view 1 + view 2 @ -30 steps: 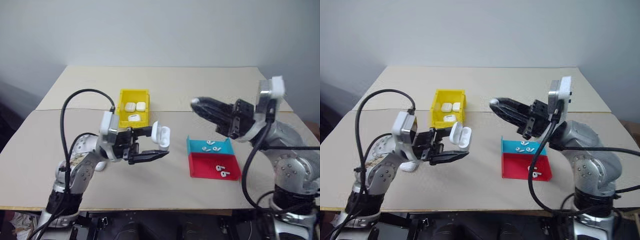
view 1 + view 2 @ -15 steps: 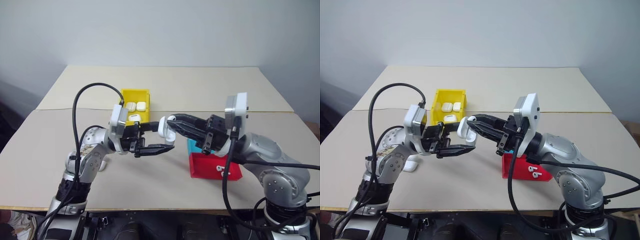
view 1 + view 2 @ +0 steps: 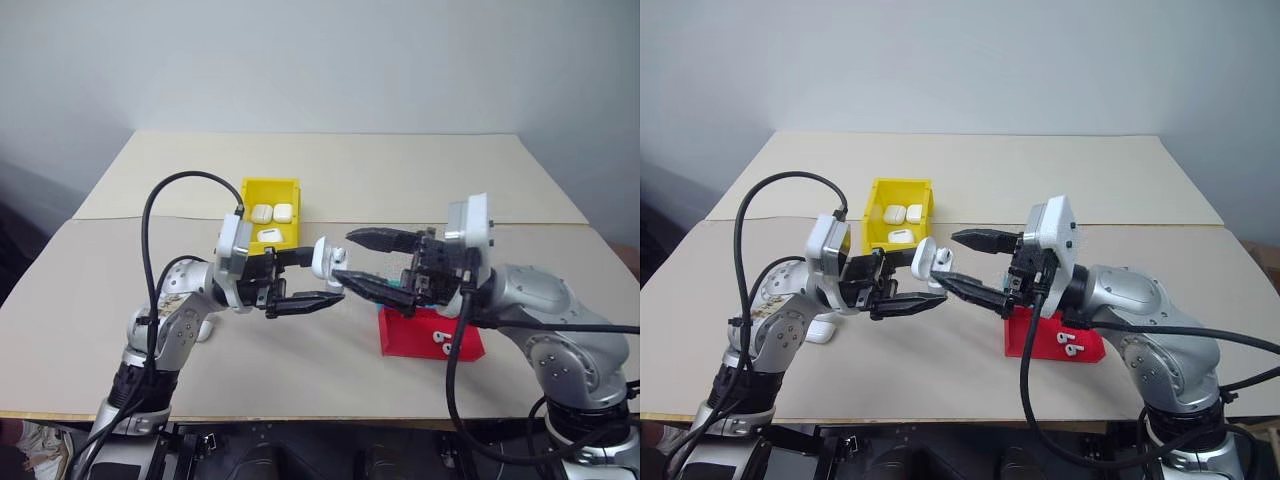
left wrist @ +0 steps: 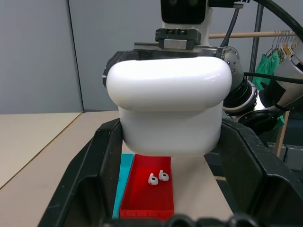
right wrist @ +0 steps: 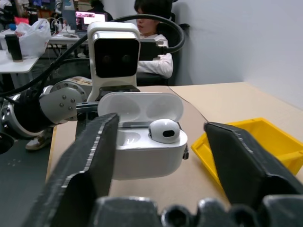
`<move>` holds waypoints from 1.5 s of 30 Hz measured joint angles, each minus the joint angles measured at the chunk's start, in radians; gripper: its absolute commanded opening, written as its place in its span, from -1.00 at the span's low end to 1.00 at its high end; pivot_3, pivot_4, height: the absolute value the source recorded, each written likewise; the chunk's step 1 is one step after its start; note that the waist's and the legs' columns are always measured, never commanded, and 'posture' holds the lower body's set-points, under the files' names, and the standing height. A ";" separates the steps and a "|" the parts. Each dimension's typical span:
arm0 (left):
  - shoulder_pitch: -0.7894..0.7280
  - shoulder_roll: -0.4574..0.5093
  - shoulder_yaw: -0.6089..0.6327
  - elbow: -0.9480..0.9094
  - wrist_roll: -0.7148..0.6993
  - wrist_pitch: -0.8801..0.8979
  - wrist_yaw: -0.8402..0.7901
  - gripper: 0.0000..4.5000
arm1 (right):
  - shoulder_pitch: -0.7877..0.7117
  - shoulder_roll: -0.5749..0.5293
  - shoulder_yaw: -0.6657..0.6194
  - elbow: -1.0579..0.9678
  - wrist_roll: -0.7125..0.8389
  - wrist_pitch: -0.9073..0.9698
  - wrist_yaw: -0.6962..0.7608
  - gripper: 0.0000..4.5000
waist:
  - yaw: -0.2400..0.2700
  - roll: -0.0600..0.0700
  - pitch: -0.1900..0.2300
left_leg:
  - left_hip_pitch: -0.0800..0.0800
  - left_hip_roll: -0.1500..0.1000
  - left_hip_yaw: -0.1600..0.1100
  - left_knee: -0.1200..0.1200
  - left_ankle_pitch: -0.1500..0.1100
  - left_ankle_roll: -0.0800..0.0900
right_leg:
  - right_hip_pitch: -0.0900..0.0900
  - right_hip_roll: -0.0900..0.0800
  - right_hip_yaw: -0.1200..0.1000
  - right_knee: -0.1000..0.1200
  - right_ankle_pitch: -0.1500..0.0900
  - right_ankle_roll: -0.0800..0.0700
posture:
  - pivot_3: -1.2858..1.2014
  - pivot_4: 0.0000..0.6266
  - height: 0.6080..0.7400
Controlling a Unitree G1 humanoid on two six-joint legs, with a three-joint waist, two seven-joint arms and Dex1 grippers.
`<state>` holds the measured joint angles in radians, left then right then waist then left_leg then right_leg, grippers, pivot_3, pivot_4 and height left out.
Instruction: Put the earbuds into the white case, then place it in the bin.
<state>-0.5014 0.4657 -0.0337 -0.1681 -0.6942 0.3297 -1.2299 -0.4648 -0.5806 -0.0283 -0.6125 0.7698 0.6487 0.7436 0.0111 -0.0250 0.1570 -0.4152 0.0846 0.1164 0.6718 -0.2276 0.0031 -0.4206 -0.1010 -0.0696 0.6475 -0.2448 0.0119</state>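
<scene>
Left eye view showing three white cases lying in the bin on the far left of the desk, plus a fourth, the white case, being clamped above the desk in the closed left gripper. Lid standing open, long axis running near to far, one earbud sitting in it. Two earbuds lying in the red tray. Right gripper spreading wide around the case, holding nothing.

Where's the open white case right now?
In the head views the white case is held above the table by the left gripper, lid open, just in front of the yellow bin, facing the open right gripper.
</scene>
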 measured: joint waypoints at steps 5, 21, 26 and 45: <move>0.001 0.000 0.005 -0.018 0.004 -0.007 0.012 0.23 | -0.104 -0.091 -0.043 0.120 -0.025 -0.010 0.032 0.80 | 0.001 0.000 0.000 | 0.000 0.000 0.000 0.000 0.000 0.000 | 0.001 0.000 0.000 0.000 0.000 0.000 | 0.03 -0.52 1.00; 0.031 -0.024 0.014 -0.021 0.025 -0.057 0.027 0.23 | -0.631 -0.197 0.523 1.263 -0.886 -0.976 0.754 0.06 | -0.028 0.001 0.001 | 0.000 0.000 0.004 -0.002 0.005 -0.008 | -0.002 0.000 0.002 -0.001 0.000 0.000 | 0.03 -0.52 1.00; 0.059 -0.018 0.020 -0.050 0.032 -0.065 0.059 0.23 | -0.715 -0.105 0.531 1.444 -0.938 -1.023 0.797 0.06 | -0.022 0.002 0.001 | 0.000 0.000 0.004 -0.002 0.005 -0.008 | -0.002 0.000 0.002 -0.001 0.000 0.000 | 0.03 -0.52 1.00; 0.110 0.004 0.026 -0.120 0.043 -0.065 0.121 0.23 | -0.760 0.002 0.573 1.704 -1.125 -1.109 0.784 0.06 | -0.024 0.002 0.002 | 0.001 0.000 0.004 -0.002 0.005 -0.009 | -0.002 0.000 0.002 0.000 0.000 0.000 | 0.03 -0.52 1.00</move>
<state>-0.3909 0.4695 -0.0081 -0.2885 -0.6513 0.2647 -1.1085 -1.2249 -0.5790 0.5452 1.0913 -0.3555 -0.4603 1.5273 -0.0125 -0.0228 0.1585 -0.4146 0.0851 0.1203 0.6696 -0.2225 -0.0054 -0.4227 -0.1012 -0.0679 0.6477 -0.2447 0.0119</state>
